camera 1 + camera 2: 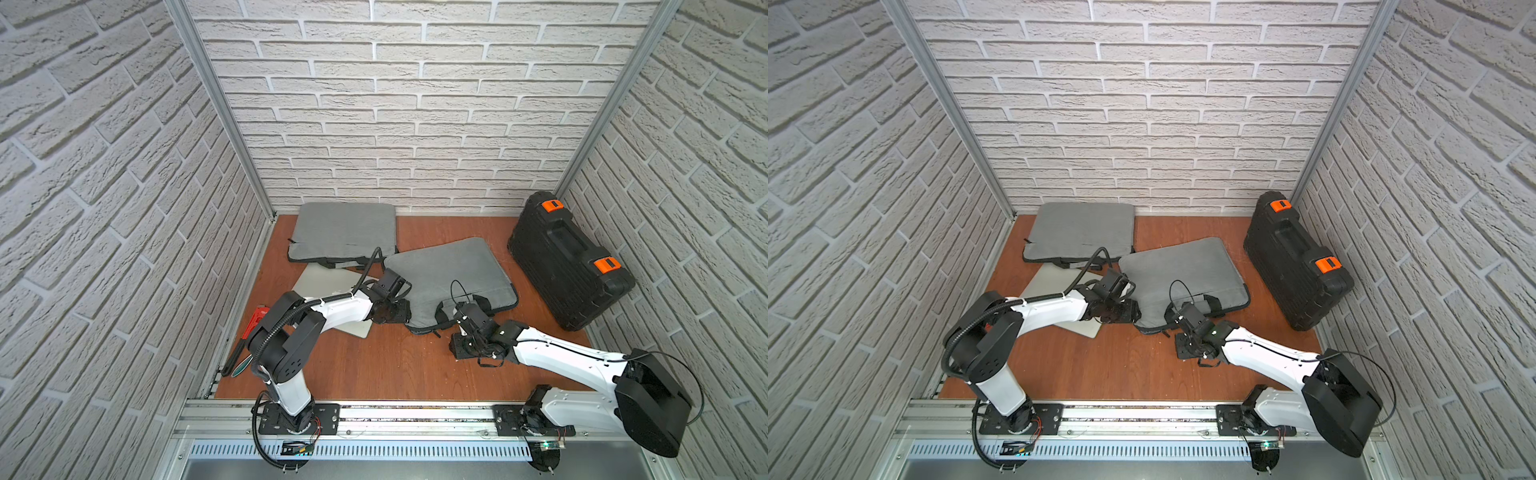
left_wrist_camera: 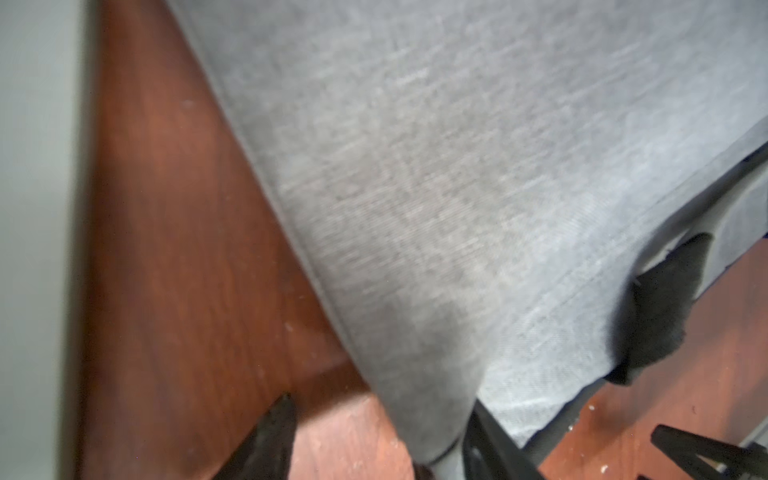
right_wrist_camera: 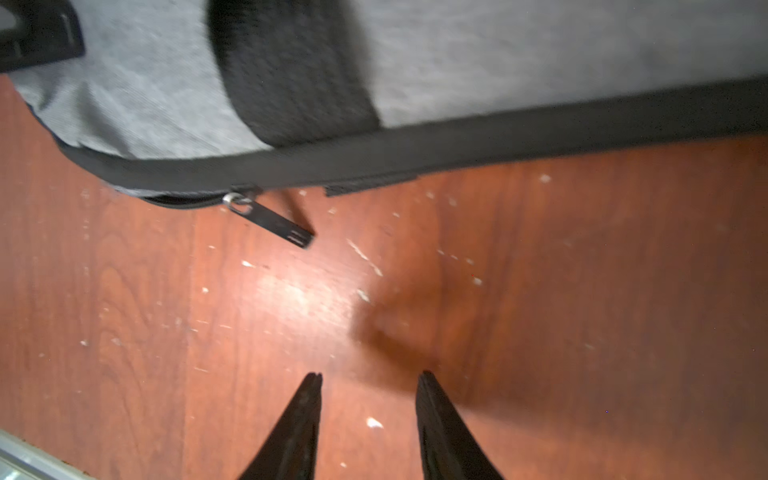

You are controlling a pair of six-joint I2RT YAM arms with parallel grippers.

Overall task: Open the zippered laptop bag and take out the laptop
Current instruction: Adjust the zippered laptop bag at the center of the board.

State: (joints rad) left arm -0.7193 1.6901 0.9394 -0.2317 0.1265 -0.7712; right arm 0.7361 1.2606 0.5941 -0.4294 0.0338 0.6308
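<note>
The grey zippered laptop bag (image 1: 449,274) (image 1: 1183,270) lies flat mid-table, its black handles towards me. My left gripper (image 2: 380,436) (image 1: 407,315) is open, its jaws wide apart with the bag's left front corner (image 2: 432,407) between them. My right gripper (image 3: 368,376) (image 1: 459,347) is open and empty over bare wood, a short way in front of the bag's black zip edge (image 3: 457,141). The zipper pull (image 3: 270,220) lies on the table near a front corner. A silver laptop (image 1: 324,284) (image 1: 1050,282) lies flat left of the bag, partly under my left arm. The bag's inside is hidden.
A second grey bag (image 1: 345,230) lies at the back left. A black hard case (image 1: 569,262) with orange latches stands at the back right. A red-handled tool (image 1: 257,320) lies by the left wall. Brick-patterned walls close in three sides of the wooden table (image 1: 374,365).
</note>
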